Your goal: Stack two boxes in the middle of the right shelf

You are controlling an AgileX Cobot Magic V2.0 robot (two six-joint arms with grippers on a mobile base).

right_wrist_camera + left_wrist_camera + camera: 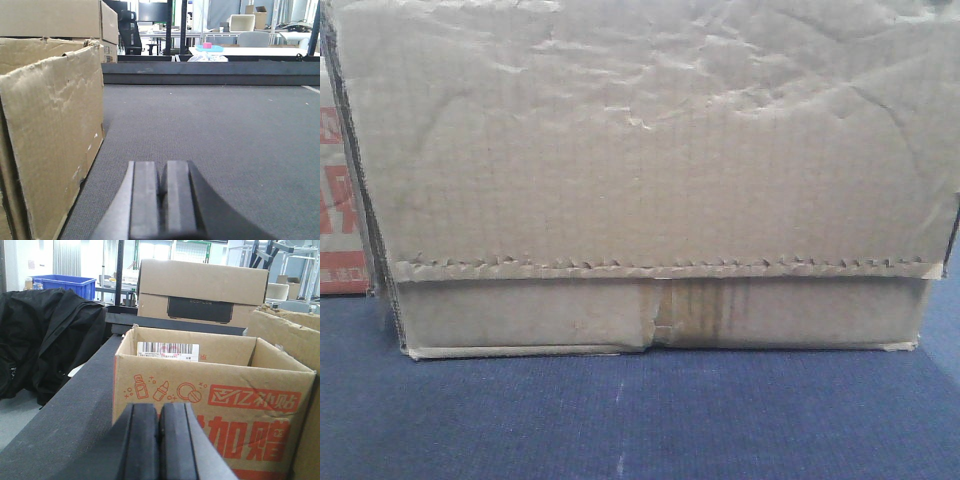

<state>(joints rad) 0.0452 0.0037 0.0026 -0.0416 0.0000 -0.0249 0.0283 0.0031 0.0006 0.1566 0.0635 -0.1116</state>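
One black fabric heap (45,340) lies at the far left of the left wrist view, with a blue bin (65,285) behind it. Just right of it runs the dark felt-like tabletop (75,410). Low in that view the left gripper (159,440) has its two black pads pressed flat together with nothing between them. Straight ahead of it stands an open-topped red-printed carton (215,405) with a barcode label on its inner back wall. Behind that sits a closed carton (200,290) with a dark handle inset.

In the front view a sliver of red print shows at the left edge. Just beside it, the plain brown box (640,170) fills nearly the whole frame. It rests upright on the tabletop. Its face is wrinkled, a jagged flap seam runs across its lower part, and a brownish tape strip sits mid-front below the seam.

In the right wrist view a worn brown cardboard wall stands at the left on the grey surface. The right gripper (162,200) is low in the middle, to the right of that wall and apart from it. Its pads are closed on each other and hold nothing. Further right the tabletop runs back to a raised dark edge (210,72). Beyond it, a pink object (207,45) sits on a white table.
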